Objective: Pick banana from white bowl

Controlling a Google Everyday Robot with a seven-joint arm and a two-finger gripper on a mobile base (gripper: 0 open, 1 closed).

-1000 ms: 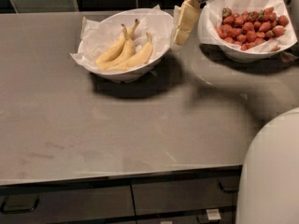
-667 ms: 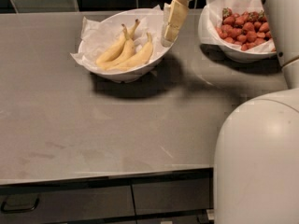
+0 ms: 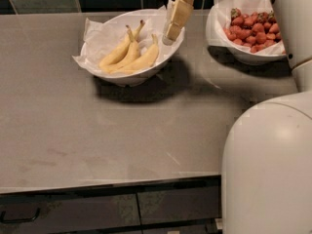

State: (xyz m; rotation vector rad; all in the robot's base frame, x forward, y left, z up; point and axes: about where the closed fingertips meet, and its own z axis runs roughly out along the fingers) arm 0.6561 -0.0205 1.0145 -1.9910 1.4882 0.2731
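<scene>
One camera looks down from high up, past the robot's white body point(image 3: 268, 169), over the table point(image 3: 97, 140) to the dark back wall. The gripper point(image 3: 173, 30) hangs at the top, above the banana bowl's point(image 3: 127, 79) right rim.

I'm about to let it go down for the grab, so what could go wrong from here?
1. The gripper hangs over the right rim of the white bowl, off to the side of the banana. Going straight down, it might hit the rim.
2. The banana lies against two slimmer bananas, so the grab could catch the wrong one.
3. The crumpled paper liner could get pinched and lift too.
</scene>
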